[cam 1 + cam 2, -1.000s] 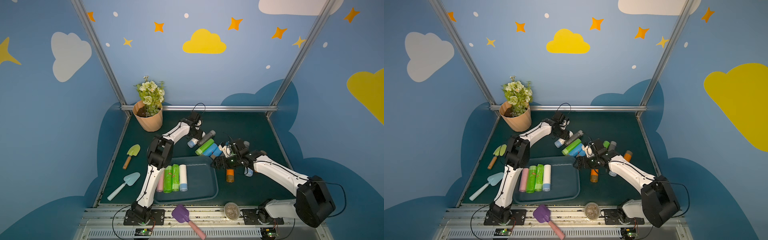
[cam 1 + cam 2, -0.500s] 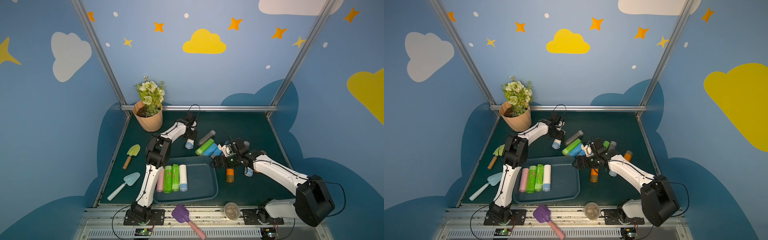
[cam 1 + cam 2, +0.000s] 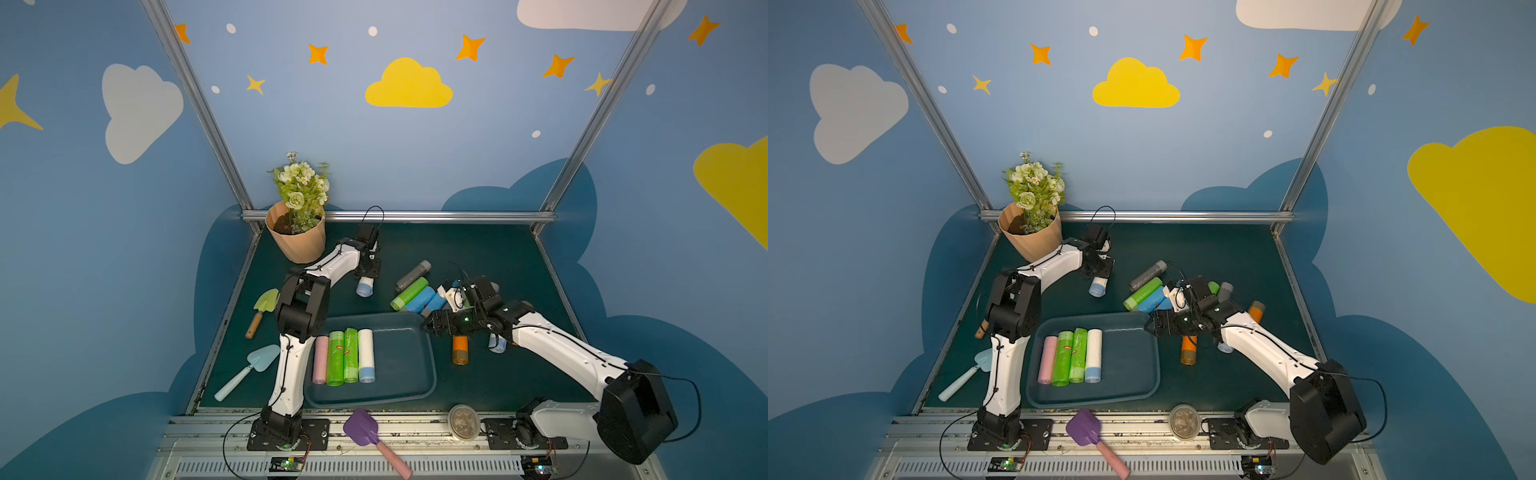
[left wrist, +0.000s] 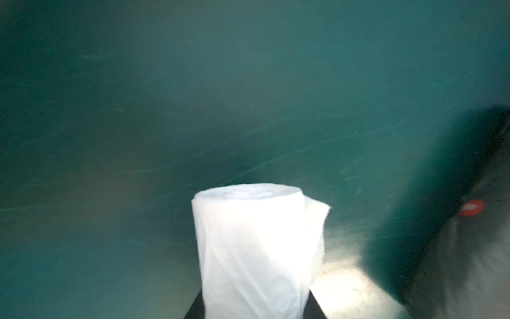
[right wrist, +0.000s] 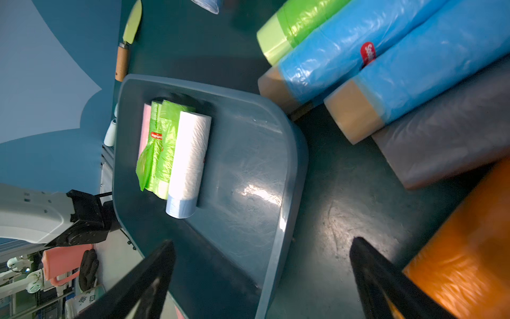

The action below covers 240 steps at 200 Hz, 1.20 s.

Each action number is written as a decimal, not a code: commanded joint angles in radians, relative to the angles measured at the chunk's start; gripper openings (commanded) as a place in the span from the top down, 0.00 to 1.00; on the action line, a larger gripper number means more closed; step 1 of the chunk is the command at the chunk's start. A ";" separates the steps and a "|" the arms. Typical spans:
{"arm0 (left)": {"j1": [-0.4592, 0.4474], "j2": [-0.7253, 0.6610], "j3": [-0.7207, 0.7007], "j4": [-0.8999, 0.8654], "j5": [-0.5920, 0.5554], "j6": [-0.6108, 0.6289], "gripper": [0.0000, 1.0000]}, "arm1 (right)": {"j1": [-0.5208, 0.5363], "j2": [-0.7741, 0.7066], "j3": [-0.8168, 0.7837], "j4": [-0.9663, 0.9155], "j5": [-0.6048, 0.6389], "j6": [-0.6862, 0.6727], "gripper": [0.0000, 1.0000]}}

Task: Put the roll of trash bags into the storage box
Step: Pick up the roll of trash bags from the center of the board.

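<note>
Arm on the left stretches toward the tabletop's [image 3: 478, 257] far edge, left pincer [image 3: 365, 277] clamped on the white roll of trash bags [image 3: 365, 287] near the flowerpot [image 3: 300, 245], well apart from the storage box [image 3: 432, 365] at the near edge; the right pincer [image 3: 424, 325] gapes wide over the box's far right corner, loose rolls [image 3: 415, 296] heaped just beyond

Dark green worktop [image 3: 478, 257], and on it the blue-grey storage box [image 3: 403, 365]. Inside, left to right: pink roll [image 3: 320, 359], green rolls [image 3: 335, 359] with red labels, white roll [image 3: 366, 353] tipped pale blue. Farther back, a second white roll [image 3: 365, 286], pale blue at its near end. Over on the right: grey roll [image 3: 412, 276], lime roll [image 3: 409, 294], sky-blue rolls [image 3: 419, 300] with tan ends, orange roll [image 3: 460, 350]. Peach ribbed flowerpot [image 3: 299, 241] far left; blue walls [image 3: 374, 166], yellow clouds, orange stars.
</note>
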State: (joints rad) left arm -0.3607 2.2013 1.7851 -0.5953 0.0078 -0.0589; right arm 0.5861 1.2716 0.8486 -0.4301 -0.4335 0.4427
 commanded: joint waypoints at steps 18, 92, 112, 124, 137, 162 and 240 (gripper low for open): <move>0.001 -0.144 -0.058 -0.020 -0.021 -0.122 0.66 | 0.007 -0.066 -0.031 -0.028 -0.011 0.010 0.03; -0.009 -0.390 -0.247 -0.058 0.058 -0.277 0.66 | 0.017 -0.169 -0.099 -0.020 -0.014 0.033 0.03; -0.019 -0.460 -0.315 -0.051 0.082 -0.314 0.66 | 0.021 -0.170 -0.112 -0.003 -0.016 0.042 0.03; -0.030 -0.505 -0.358 -0.042 0.090 -0.334 0.66 | 0.023 -0.163 -0.100 -0.009 -0.023 0.039 0.03; -0.040 -0.552 -0.406 -0.032 0.096 -0.357 0.66 | 0.031 -0.163 -0.083 -0.026 -0.021 0.034 0.03; -0.066 -0.637 -0.490 -0.016 0.102 -0.401 0.66 | 0.049 -0.189 -0.079 -0.038 0.009 0.036 0.03; -0.232 -0.848 -0.716 0.007 0.026 -0.575 0.66 | 0.088 -0.210 -0.110 -0.033 0.020 0.050 0.03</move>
State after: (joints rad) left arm -0.5488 1.4086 1.1149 -0.6109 0.0761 -0.5480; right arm 0.6598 1.0710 0.7456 -0.4473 -0.4271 0.4904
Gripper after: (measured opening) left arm 0.340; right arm 0.967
